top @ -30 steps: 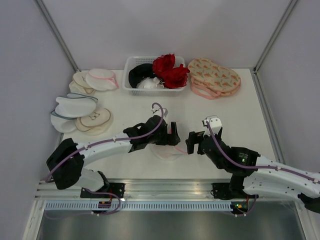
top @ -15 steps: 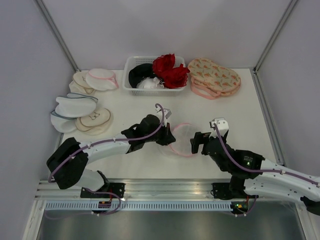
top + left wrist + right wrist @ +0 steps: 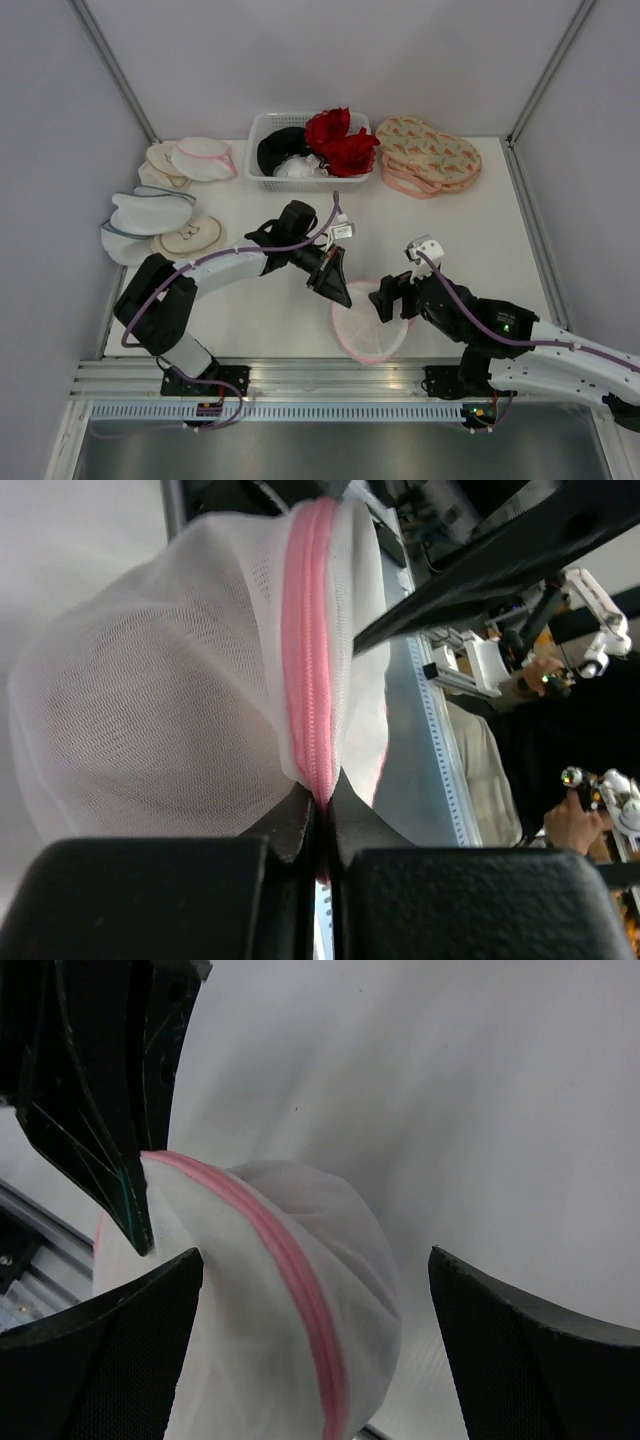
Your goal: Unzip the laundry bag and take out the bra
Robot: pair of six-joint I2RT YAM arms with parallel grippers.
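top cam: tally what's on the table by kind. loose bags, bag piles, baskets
Loose laundry bag: 1
Pouch piles: 3, namely the back-left pile, the left pile and the floral pile
Basket: 1
Total: 5
The pouches within each pile overlap, so I can't count them singly.

My white bench (image 3: 480,230) sits boxed in by plain pale walls: a back wall (image 3: 330,50), a left wall (image 3: 50,120) and a right wall (image 3: 600,150). They meet at two slanting aluminium posts (image 3: 115,70). Soft, even light leaves only faint shadows on the benchtop. An aluminium rail (image 3: 330,375) and a slotted strip (image 3: 330,410) run along the near edge. Beyond that edge, a cluttered workroom (image 3: 500,660) shows in the left wrist view, with people's hands and other white robot arms in it.
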